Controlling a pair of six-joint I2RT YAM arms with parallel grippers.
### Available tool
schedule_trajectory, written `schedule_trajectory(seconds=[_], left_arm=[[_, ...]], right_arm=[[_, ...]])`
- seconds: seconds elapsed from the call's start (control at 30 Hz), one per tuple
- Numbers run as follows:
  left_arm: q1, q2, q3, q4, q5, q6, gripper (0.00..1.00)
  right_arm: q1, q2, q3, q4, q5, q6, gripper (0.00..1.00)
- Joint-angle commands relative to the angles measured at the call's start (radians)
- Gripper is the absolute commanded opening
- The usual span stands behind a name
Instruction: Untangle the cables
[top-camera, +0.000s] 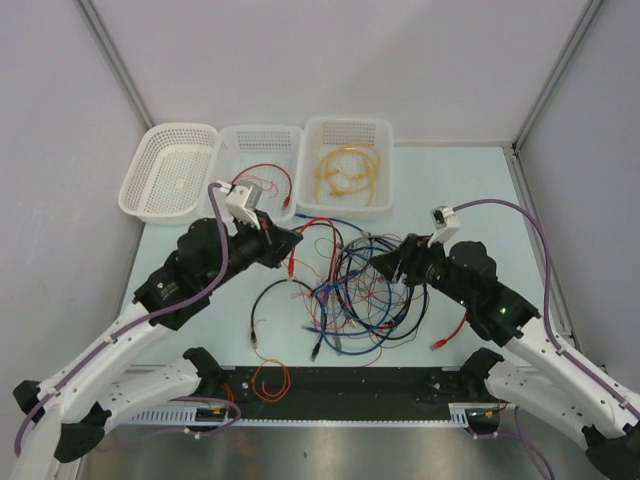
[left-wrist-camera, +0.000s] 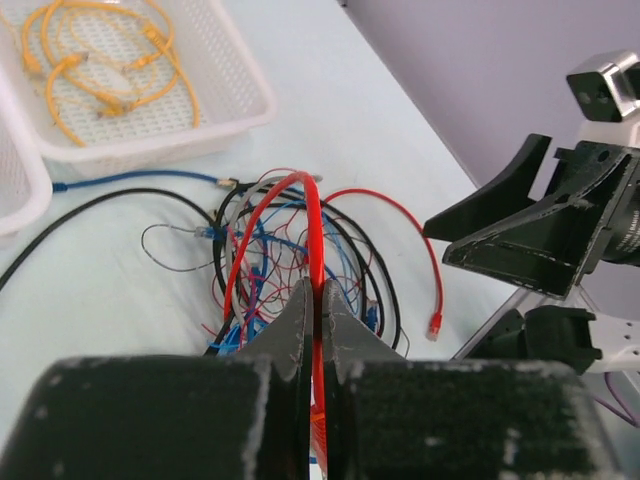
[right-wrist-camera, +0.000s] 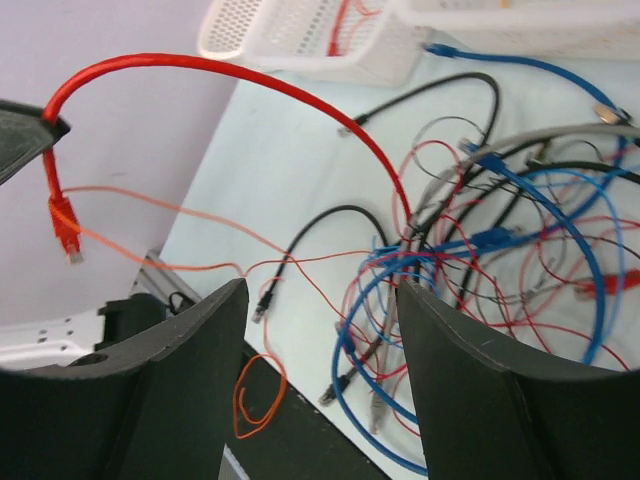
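Observation:
A tangle of thin red, blue, black and grey cables lies mid-table. My left gripper is shut on a thick red cable and holds it lifted; the cable arches from its jaws down into the tangle, and its plug end hangs below the jaws. My right gripper is open and empty, hovering over the tangle's right side, with blue and red loops between its fingers. A thin orange wire trails from the tangle to the front rail.
Three white baskets stand at the back: an empty left one, a middle one holding a red wire, a right one holding yellow cables. A red plug end lies at front right. A black rail runs along the front edge.

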Motion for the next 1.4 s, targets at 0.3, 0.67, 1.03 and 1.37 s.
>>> schedule_trajectory(seconds=[0.3,0.67,1.03,1.37], left_arm=[[-0.002,0.027,0.193,0.014,0.177,0.120,0.00],[-0.002,0.033,0.193,0.011,0.223,0.106,0.00],[-0.002,0.038,0.164,0.021,0.251,0.094,0.00],[-0.002,0.016,0.076,0.046,0.209,0.094,0.00]], right_arm=[[0.055,0.132,0.121,0.236,-0.027,-0.107,0.68],[0.058,0.310,0.132,0.368,0.092,-0.263,0.68],[0.065,0.423,0.133,0.585,0.186,-0.312,0.18],[0.075,0.192,0.132,0.461,0.275,-0.326,0.00]])
